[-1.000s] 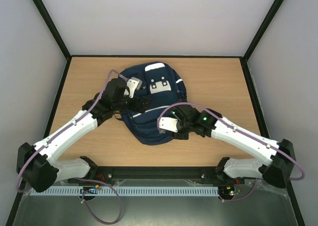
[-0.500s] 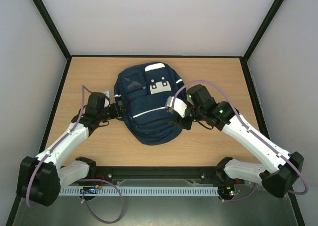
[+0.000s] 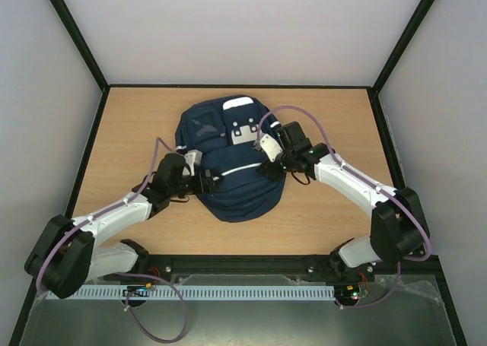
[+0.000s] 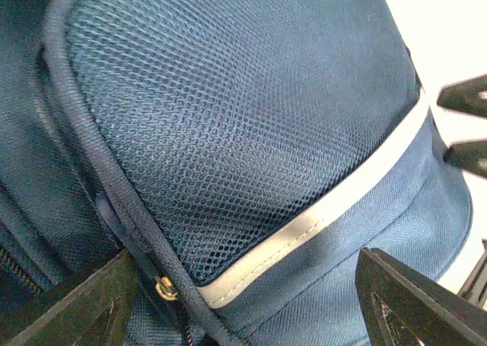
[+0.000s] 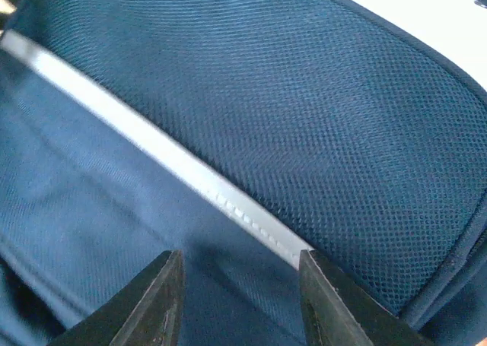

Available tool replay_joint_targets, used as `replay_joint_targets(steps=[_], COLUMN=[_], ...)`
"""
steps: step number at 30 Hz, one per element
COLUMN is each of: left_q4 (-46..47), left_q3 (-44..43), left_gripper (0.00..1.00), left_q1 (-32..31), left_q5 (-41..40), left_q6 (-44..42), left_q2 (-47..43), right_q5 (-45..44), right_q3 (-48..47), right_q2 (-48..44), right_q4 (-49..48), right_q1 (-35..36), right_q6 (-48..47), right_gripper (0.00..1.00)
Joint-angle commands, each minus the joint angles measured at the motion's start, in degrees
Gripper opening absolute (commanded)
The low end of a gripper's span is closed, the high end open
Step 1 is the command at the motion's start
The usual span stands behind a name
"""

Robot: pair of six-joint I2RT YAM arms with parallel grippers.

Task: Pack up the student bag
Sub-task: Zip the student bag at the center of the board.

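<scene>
The student bag [image 3: 236, 194], a large navy-blue backpack with a white diagonal stripe [image 3: 243, 169] and white patches, lies flat in the middle of the table. My left gripper [image 3: 208, 182] is over its lower left side. In the left wrist view the left gripper [image 4: 247, 300] stands open above the bag's mesh pocket [image 4: 243, 118], with a brass zip pull [image 4: 163, 287] by its left finger. My right gripper [image 3: 272, 169] is over the bag's right side. The right gripper [image 5: 242, 300] is open just above the bag fabric [image 5: 304, 95], with the stripe [image 5: 175, 163] by its right finger.
The wooden table [image 3: 335, 125] is enclosed by pale walls with black frame edges. A black rail [image 3: 243, 266] carrying both arm bases runs along the near edge. Purple cables loop over both arms.
The left arm swung out from the bag's upper left, then back onto its lower left side, jaws narrowing slightly. The right arm moved from the bag's lower right up to its right side.
</scene>
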State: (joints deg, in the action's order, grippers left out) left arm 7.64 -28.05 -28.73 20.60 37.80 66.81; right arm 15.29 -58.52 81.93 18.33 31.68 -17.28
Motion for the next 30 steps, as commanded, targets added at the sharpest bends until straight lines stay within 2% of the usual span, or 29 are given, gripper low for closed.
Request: replay_joint_targets(steps=[1,4,6,12,15,18,22,25,27,30], left_q4=[5.78,5.36,1.08,-26.15,-33.9,-34.28,-35.15,-36.24,-36.18,-36.19], left_q3=[-1.45,-2.77,-4.97,-14.81,-18.34,-18.95,-21.15,-22.24,-21.55,-20.53], left_gripper=[0.8,0.78,0.77,0.78,0.81,0.84,0.86,0.8,0.71,0.65], left_q1=[-6.0,-9.62,-11.22,-13.63,-13.63,-13.63,-13.55,-13.7,-13.93,-14.56], left_q5=[0.64,0.12,-0.96,-13.55,-22.14,-26.68,-26.67,-24.8,-23.81,-26.28], left_q6=[-1.35,-2.1,-2.4,-8.55,-11.86,-15.44,-21.81,-27.07,-31.28,-37.62], left_q2=[3.32,5.54,5.6,-0.59,-2.04,-2.28,1.26,3.84,4.24,4.04], right_q5=[-9.52,-12.22,-12.72,-12.16,-10.29,-8.2,-6.03,-4.74,-4.14,-3.25], right_q3=[1.51,2.48,3.19,5.06,5.6,5.72,6.15,6.48,6.49,6.52], right_q2=[0.91,1.21,0.96,-0.75,-1.59,-2.1,-3.09,-3.65,-3.75,-3.72], right_q4=[-4.7,-5.56,-6.0,-6.66,-6.38,-5.71,-5.03,-4.73,-4.5,-4.22], right_q1=[-0.21,-0.47,-0.52,-0.51,-0.57,-0.55,-0.57,-0.52,-0.53,-0.55], right_q6=[2.23,2.01,1.7,0.52,0.11,-0.84,-1.55,-1.7,-1.71,-1.77], right_gripper=[0.41,0.41,0.41,0.41,0.41,0.41,0.41,0.41,0.41,0.41])
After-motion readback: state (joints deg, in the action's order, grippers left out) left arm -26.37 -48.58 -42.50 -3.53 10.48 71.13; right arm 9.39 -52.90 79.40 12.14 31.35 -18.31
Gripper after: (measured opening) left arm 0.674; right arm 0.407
